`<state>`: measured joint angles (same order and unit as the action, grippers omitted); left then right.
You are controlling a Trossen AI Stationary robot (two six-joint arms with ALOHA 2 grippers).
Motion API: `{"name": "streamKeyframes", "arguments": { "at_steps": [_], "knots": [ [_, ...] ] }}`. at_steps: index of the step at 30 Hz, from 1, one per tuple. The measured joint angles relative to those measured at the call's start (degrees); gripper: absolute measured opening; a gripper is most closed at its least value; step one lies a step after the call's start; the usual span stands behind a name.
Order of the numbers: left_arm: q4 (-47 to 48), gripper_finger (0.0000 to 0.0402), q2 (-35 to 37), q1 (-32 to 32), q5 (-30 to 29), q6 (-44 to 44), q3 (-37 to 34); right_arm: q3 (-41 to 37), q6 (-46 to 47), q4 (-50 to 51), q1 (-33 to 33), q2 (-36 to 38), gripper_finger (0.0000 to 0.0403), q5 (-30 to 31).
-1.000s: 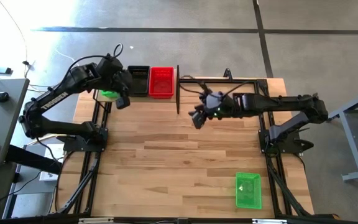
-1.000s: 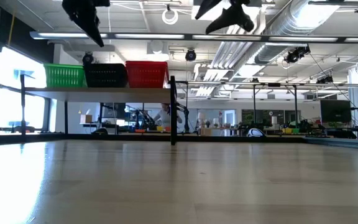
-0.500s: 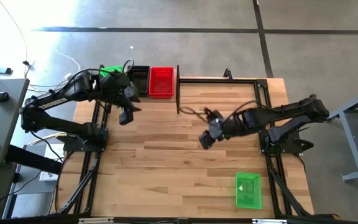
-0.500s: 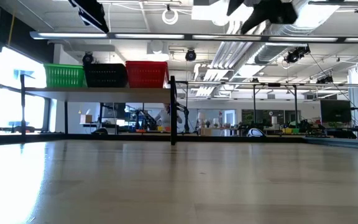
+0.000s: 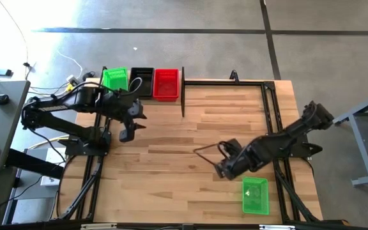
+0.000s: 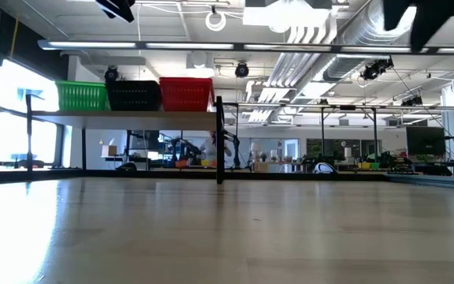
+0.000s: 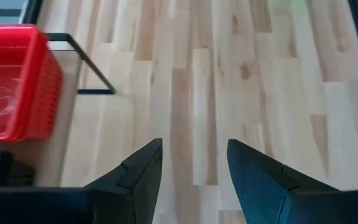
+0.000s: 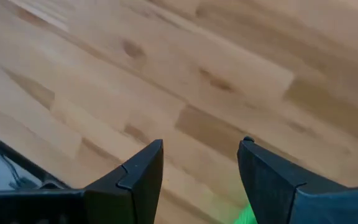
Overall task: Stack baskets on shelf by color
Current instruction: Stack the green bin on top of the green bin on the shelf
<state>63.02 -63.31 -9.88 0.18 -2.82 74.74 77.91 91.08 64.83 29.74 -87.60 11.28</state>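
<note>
Shelf (image 5: 183, 96): green (image 5: 114, 78), black (image 5: 142, 81), red plastic mesh baskets (image 5: 166, 84) at tabletop's far-left corner.
Loose green basket (image 5: 255, 195): near-right edge.
Right gripper (image 5: 222, 168): spread, empty, beside it.
Left gripper (image 5: 128, 134): spread, empty.

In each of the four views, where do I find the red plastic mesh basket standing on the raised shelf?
High view: red plastic mesh basket at top, left of centre, rightmost in the row of three.
Low view: on the shelf, upper left, right of the black basket.
Left wrist view: at the left edge.
Right wrist view: not in it.
Shared landmark: the thin black metal shelf post beside it.
</note>
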Motion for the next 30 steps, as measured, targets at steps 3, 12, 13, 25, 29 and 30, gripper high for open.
{"name": "streamKeyframes", "arguments": {
  "at_steps": [3, 12, 13, 25, 29, 30],
  "knots": [
    [0.02, 0.017, 0.0, 1.27, 0.01, 1.59, 0.0, 0.0, 3.76, 1.39, 3.0, -0.23, 0.019, -0.17],
    [0.02, 0.017, -0.01, 4.09, -1.97, 9.63, 0.0, 0.0, 14.45, 11.09, 11.34, -0.26, 0.019, -0.55],
    [0.04, 0.017, -0.01, 4.41, -2.5, 10.7, 0.0, 0.0, 15.69, 11.61, 12.37, -0.26, 0.019, -0.85],
    [0.08, 0.017, -0.02, 8.1, -4.52, 17.23, 0.0, 0.0, 27.54, 14.03, 24.74, -4.38, 0.019, -6.02],
    [0.09, 0.017, -0.02, 8.87, -6.21, 18.04, 0.0, 0.0, 29.52, 14.93, 27.22, -6.44, 0.019, -8.14],
    [0.09, 0.017, -0.02, 8.88, -6.49, 18.67, 0.0, 0.0, 29.93, 15.36, 27.8, -6.91, 0.019, -9.14]
  ]
}}
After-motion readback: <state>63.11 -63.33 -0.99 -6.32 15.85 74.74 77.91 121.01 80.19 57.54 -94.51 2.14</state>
